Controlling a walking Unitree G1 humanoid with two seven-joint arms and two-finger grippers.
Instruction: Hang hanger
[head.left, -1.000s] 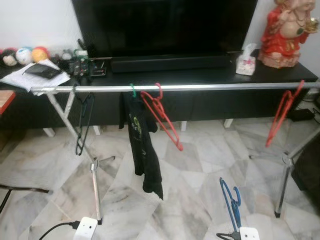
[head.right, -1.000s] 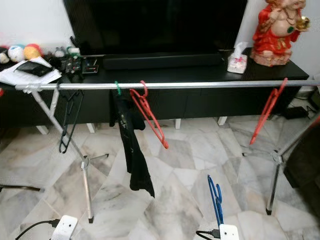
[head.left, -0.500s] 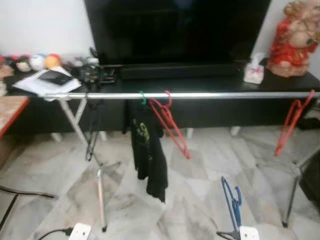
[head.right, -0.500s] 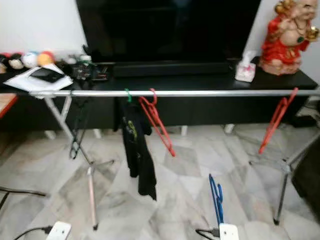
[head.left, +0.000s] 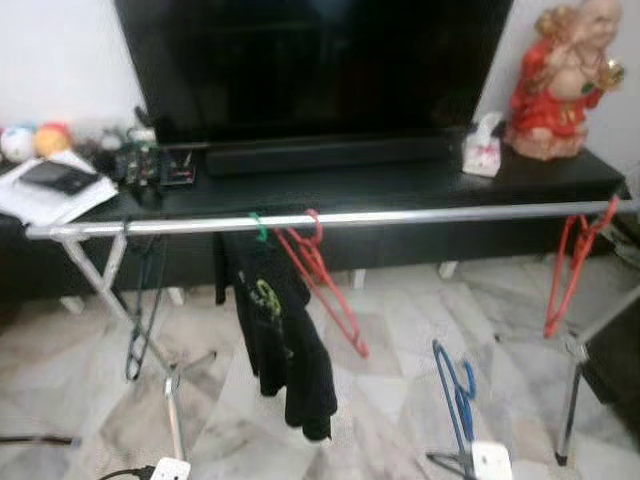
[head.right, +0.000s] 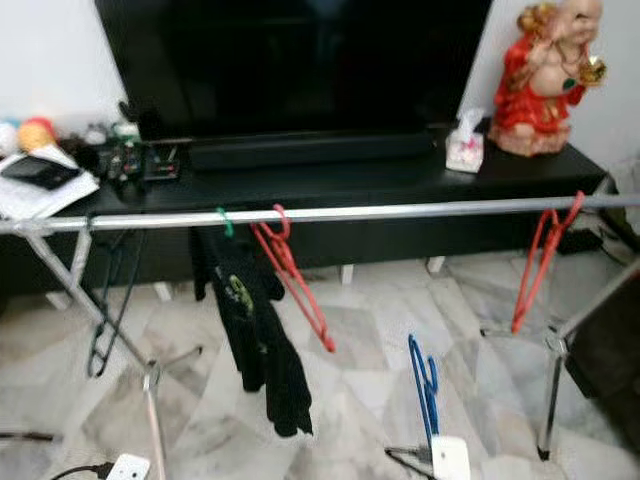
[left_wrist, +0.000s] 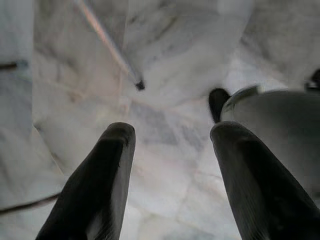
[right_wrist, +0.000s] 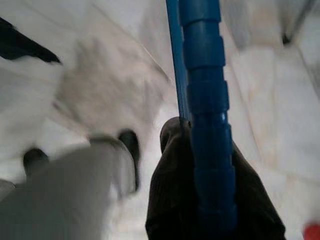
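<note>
Low at the right gripper (head.left: 462, 462), the blue hanger (head.left: 454, 391) is clamped by its lower end between the black fingers (right_wrist: 172, 200), standing upright with the hook on top. It's well below the silver rail (head.left: 330, 217) and not touching it.

Changes over the last second: the whole scene slid sideways one way, then back the other, and the rack sits slightly differently in frame. That's head-camera motion while the robot repositions. The hangers on the rail haven't moved relative to it. The blue hanger's hook reads a bit higher against the floor than before. My read: approach/line-up phase, lift to the rail barely started.

Above the jaws, the rail has a bare stretch between the red hanger (head.left: 328, 283) beside the black garment (head.left: 284, 345) and the second red hanger (head.left: 572, 262) near the far end. Likely target.

Left gripper (left_wrist: 170, 150): fingers spread apart, empty, pointing at the marble floor (left_wrist: 170, 60), idle.
</note>
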